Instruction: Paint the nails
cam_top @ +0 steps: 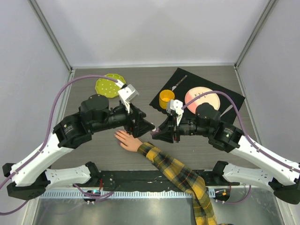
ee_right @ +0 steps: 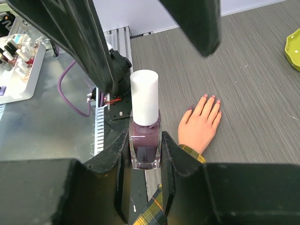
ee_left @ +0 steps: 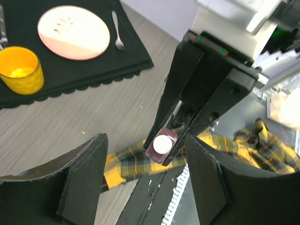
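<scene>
nails [ee_right: 212, 98]: tips of the mannequin hand [ee_right: 200, 125], lying palm-down on the surface [ee_right: 253, 70] just beyond the bottle; we can't tell if any coat is on them.
sleeve [cam_top: 183, 176]: plaid, runs back to the near edge.
bottle [ee_right: 145, 143]: dark purple polish, white cap [ee_right: 144, 96] on.
right claw [ee_right: 145, 159]: clamped on the glass body, holding the bottle off the surface.
left claw [ee_left: 146, 183]: spread wide, facing the cap end-on, fingers either side, not touching.
step: we read this as uncapping; no painting yet.
next: we'd centre the left claw on the cap, close, and twist it off while the right holds the body steady. Then the brush goes down to the nails.
</scene>
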Tool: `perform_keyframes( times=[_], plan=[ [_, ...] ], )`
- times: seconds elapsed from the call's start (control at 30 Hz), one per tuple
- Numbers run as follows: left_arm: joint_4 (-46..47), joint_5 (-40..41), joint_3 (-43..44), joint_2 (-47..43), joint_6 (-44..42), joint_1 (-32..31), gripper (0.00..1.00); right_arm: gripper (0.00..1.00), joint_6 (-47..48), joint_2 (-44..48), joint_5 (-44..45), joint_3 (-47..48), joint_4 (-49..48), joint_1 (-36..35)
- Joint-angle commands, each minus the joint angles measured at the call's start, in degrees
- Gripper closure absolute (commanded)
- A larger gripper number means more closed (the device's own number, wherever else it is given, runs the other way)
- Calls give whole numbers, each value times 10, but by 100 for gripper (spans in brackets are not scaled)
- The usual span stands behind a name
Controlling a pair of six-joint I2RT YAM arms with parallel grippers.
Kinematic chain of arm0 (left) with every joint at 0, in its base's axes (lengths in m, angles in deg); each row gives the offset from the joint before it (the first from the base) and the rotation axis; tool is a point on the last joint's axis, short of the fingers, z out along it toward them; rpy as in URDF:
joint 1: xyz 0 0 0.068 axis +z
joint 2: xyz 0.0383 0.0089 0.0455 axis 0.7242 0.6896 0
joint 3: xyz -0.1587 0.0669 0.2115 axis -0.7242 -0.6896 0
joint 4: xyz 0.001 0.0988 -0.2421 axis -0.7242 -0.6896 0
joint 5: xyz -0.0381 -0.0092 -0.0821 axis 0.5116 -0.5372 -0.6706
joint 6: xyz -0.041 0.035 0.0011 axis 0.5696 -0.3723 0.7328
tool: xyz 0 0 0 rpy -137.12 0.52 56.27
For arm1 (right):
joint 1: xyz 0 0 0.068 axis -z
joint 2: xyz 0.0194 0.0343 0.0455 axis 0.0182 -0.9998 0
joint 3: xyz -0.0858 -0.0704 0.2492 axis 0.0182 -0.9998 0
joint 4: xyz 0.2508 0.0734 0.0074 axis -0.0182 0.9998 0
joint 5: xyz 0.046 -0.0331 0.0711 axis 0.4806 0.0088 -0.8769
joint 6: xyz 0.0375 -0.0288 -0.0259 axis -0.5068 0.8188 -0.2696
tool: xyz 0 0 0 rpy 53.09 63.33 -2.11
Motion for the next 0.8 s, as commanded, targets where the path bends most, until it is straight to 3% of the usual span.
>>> perform_keyframes(
  times=[0.0, 0.13, 0.23, 0.77],
  plan=[
    [-22, -53, 27, 13, -14, 1, 35, 99, 12, 6, -3, 26, -14, -4],
    [-25, -47, 28, 14, -19, 1, 50, 99, 13, 6, -13, 25, -12, -4],
    [-19, -57, 28, 12, -19, 1, 55, 99, 15, 5, -12, 25, -12, -5],
    [-33, -107, 41, 44, -19, 1, 61, 99, 21, 7, -2, 24, -12, -12]
  ],
)
